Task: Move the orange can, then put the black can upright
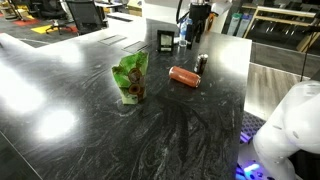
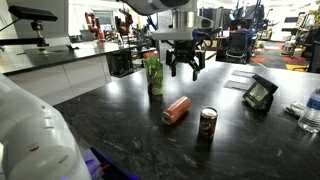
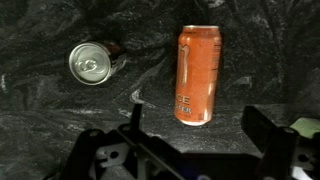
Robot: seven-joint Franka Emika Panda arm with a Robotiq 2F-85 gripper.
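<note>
The pincer (image 2: 185, 72) is hovering wide open over the orange can (image 2: 176, 110) lying beside the upright black can (image 2: 208, 125).

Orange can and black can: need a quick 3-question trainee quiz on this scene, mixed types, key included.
1. Short answer: is the orange can standing or on its side?
2. True or false: the black can stands upright, apart from the orange can.
3. Multiple choice: the claw is
A) shut on the orange can
B) open, holding nothing
C) shut on the black can

Key: 1 on its side; 2 true; 3 B.
</note>
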